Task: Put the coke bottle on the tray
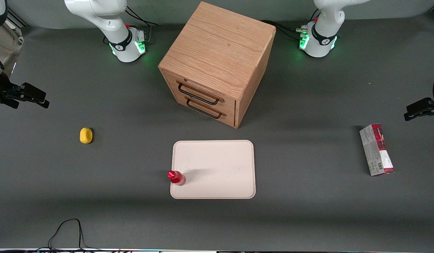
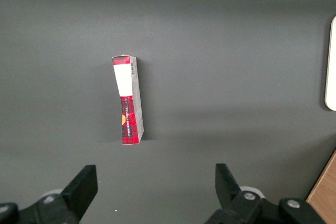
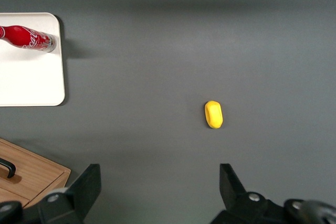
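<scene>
The coke bottle, small, glossy red with a red cap, stands upright on the tray just inside its rim, at the corner nearest the front camera toward the working arm's end. The right wrist view shows the bottle on the cream tray too. My right gripper is open and empty, high above the bare grey table between the tray and the yellow lump, well away from the bottle.
A yellow lemon-like lump lies toward the working arm's end, also in the right wrist view. The wooden drawer cabinet stands farther from the camera than the tray. A red-and-grey carton lies toward the parked arm's end. A black cable loops at the near edge.
</scene>
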Controlling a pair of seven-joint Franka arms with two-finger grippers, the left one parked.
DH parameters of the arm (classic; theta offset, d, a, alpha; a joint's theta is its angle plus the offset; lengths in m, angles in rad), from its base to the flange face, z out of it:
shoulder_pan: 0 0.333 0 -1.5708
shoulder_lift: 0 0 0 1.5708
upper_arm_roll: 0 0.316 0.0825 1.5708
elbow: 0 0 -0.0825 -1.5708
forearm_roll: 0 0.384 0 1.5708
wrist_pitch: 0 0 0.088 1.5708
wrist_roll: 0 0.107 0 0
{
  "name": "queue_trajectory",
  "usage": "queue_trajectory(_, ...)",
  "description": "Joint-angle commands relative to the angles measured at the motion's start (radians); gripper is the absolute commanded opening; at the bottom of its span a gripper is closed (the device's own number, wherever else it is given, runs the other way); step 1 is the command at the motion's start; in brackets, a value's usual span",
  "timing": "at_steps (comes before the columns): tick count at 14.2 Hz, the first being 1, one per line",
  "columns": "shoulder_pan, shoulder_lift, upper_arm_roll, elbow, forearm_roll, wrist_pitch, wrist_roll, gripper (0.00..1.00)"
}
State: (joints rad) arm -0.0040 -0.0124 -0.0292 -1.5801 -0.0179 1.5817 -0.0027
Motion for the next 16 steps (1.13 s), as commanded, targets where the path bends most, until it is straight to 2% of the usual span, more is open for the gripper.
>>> queue_trajectory(1,-0.007,0.000,0.005,0.023,-0.014,-0.023,-0.010,1.00)
queue_trajectory(16,-0.031,0.002,0.012,0.023,-0.024,-0.023,-0.011,1.00)
